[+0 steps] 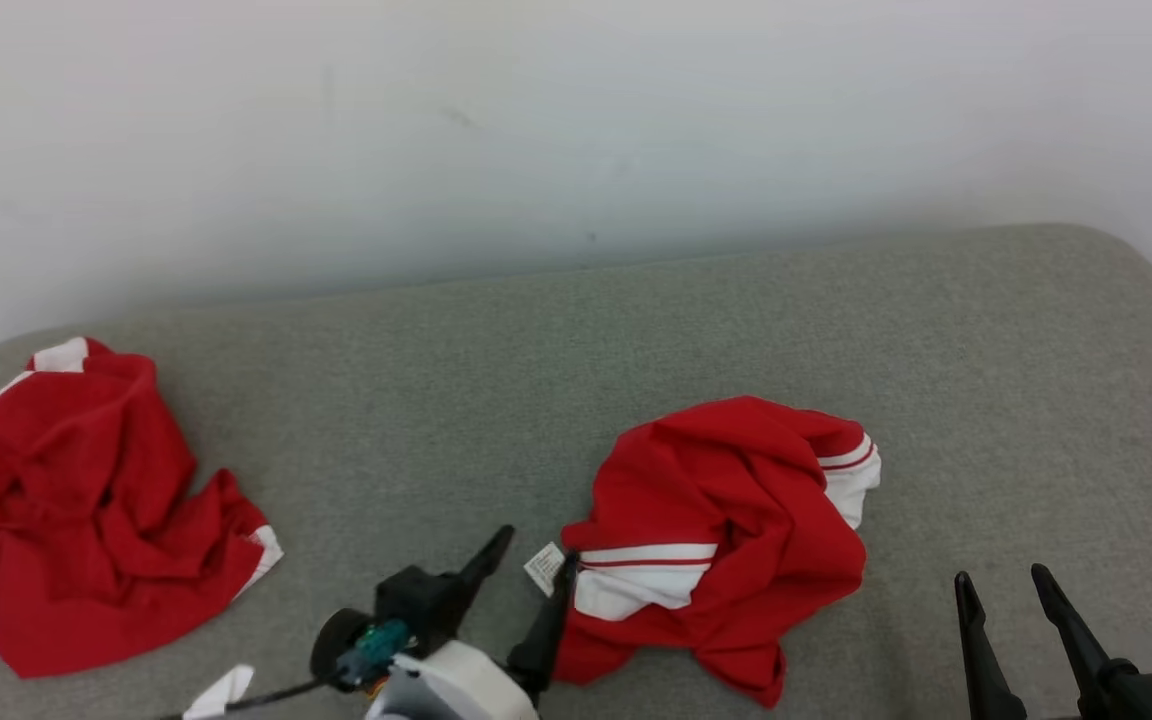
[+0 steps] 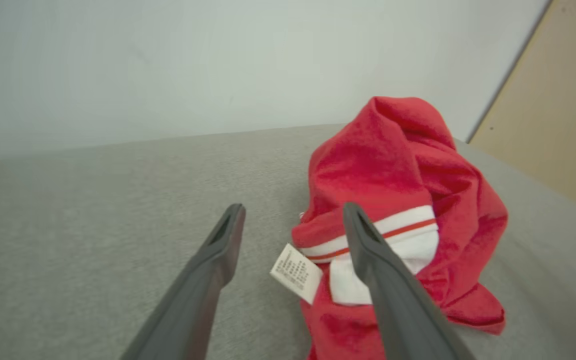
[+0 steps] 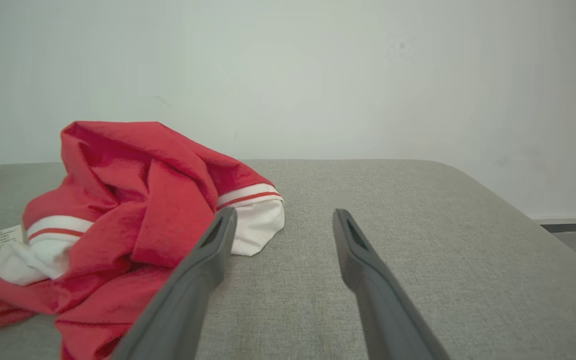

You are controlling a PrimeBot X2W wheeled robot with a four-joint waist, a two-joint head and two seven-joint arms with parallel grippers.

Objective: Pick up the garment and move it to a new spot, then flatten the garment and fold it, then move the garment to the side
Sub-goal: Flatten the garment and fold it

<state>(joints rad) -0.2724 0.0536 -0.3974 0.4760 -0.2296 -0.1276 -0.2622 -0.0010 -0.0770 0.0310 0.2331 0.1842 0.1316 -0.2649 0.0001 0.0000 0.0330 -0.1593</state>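
Your left pincer (image 1: 536,546), nearest you, reaches over a grey fabric desk (image 1: 436,380) backed by a white wall (image 1: 536,120). It tilts toward the crumpled red garment (image 1: 736,500) at mid-desk, spread wide, holding nothing, one finger at the striped edge. Your right pincer (image 1: 1000,575) hangs wide open, empty, apart to the garment's right.

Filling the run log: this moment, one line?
left end effector: open, at garment's label | right end effector: open | garment: crumpled, unheld

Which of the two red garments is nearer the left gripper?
The crumpled red garment with the white care label, right beside the open left gripper; the other garment lies apart at the far left.
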